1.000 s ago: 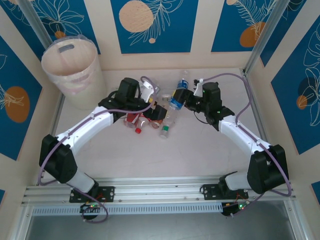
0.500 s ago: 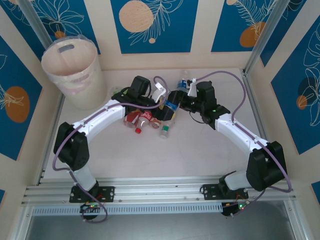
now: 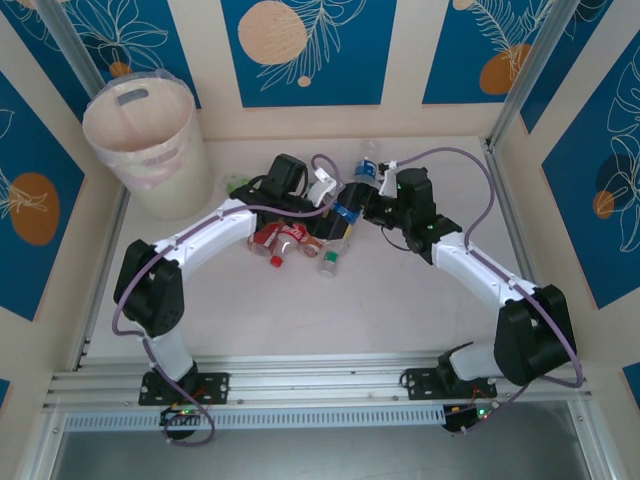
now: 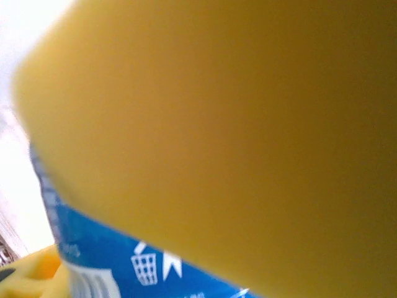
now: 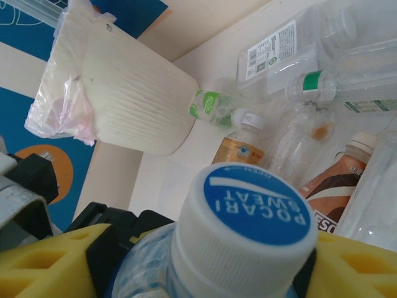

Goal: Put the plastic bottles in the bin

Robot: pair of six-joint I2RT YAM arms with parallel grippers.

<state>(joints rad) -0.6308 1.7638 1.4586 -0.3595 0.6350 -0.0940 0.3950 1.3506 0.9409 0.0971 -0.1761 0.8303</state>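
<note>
Since a second before, the left tool (image 3: 322,190) had swung right, close to the right tool (image 3: 368,200). Blue-and-cream wall panels (image 3: 300,50) enclosed the pale worktop (image 3: 400,310). The bin (image 3: 140,140) stood far left, with plastic bottles (image 3: 290,240) heaped centrally. A blue-labelled bottle (image 3: 348,208) sat between both tools; the left was at its label, the right at its neck.

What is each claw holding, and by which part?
The blue-label bottle sits between both claws: right claw at its neck under the white cap, left claw at the label. Whether the left claw has a firm grip cannot be told.
</note>
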